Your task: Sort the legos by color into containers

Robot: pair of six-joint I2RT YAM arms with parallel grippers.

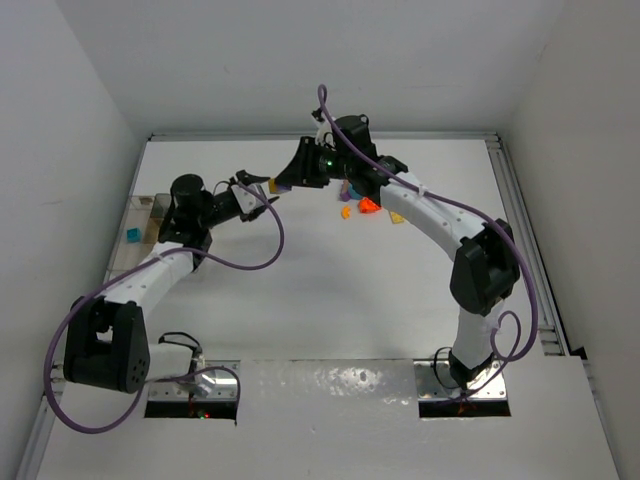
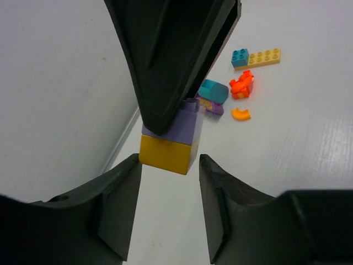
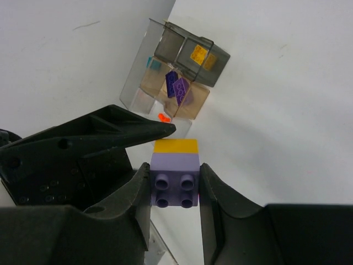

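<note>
The right pincer point(image 3: 175, 172) is grasping the purple brick point(image 3: 175, 187). The left pincer point(image 2: 169, 179) is flanking the attached yellow brick point(image 2: 165, 154); I cannot tell whether it grips.

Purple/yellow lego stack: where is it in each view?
Top external: lego stack left of centre, upper half, only yellow showing.
Left wrist: centre, at the left gripper tips.
Right wrist: lower centre.
Shared landmark: right gripper, clamping the purple half.

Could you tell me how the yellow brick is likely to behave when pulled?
The yellow brick looks like rigid plastic, so it should not flex. Pressed onto the purple brick in the right gripper, it probably resists, then pops free. Its smooth sides may slip in the left gripper.
</note>
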